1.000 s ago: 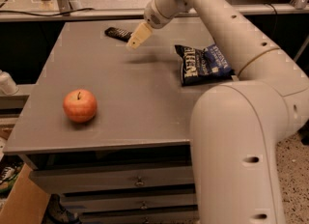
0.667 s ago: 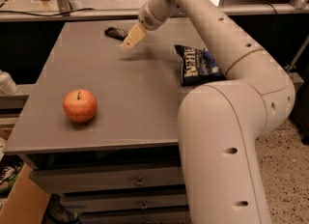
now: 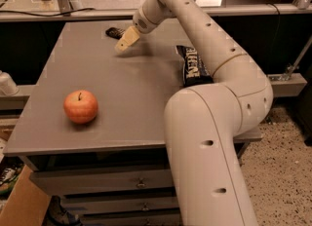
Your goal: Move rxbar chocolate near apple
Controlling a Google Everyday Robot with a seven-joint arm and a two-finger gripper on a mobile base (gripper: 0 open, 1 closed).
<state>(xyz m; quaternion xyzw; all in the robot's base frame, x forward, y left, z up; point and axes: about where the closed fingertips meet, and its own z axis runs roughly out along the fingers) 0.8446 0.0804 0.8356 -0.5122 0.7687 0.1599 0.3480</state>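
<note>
The rxbar chocolate [image 3: 115, 32], a small flat black bar, lies at the far edge of the grey table [image 3: 122, 98], partly hidden behind the gripper. The red-orange apple [image 3: 81, 106] stands upright near the table's front left. My gripper [image 3: 125, 42], with pale tan fingers, hangs just right of and in front of the bar, pointing down and left, close above the tabletop. It holds nothing that I can see.
A blue chip bag [image 3: 192, 66] lies at the table's right, partly hidden by my arm [image 3: 214, 74]. My arm's bulky lower links fill the front right. Drawers [image 3: 107, 183] sit under the table. A cardboard box [image 3: 22, 205] is at the lower left.
The gripper has moved a little left and nearer to the black bar. The arm's big links have swung left across the view, covering more of the chip bag. The apple has not moved.
</note>
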